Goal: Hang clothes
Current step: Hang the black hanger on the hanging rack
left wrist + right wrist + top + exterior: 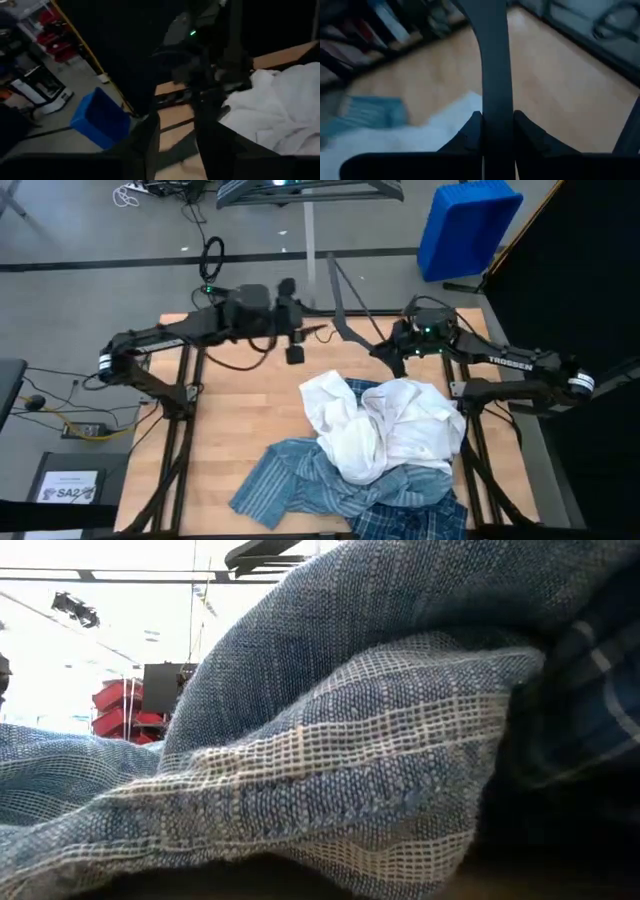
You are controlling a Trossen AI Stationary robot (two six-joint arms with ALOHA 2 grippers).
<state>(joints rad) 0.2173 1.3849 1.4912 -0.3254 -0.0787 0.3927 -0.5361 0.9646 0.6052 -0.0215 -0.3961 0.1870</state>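
Centrally heaped clothes (380,445), table (250,415) edges bare.

I see the white shirt (385,430) crumpled atop the heap, striped blue-grey shirt (290,475) and plaid shirt (415,515) spread beneath, near edge.

A plain white shirt (385,430) lies over blue plaid shirts (300,485) on a pale wooden table (240,410)

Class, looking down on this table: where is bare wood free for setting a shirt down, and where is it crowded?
Bare table lies left of the white shirt, below the left gripper. Crowded: the plaid shirt and white shirt pile over centre, right and front; the right gripper holds a hanger at the back.
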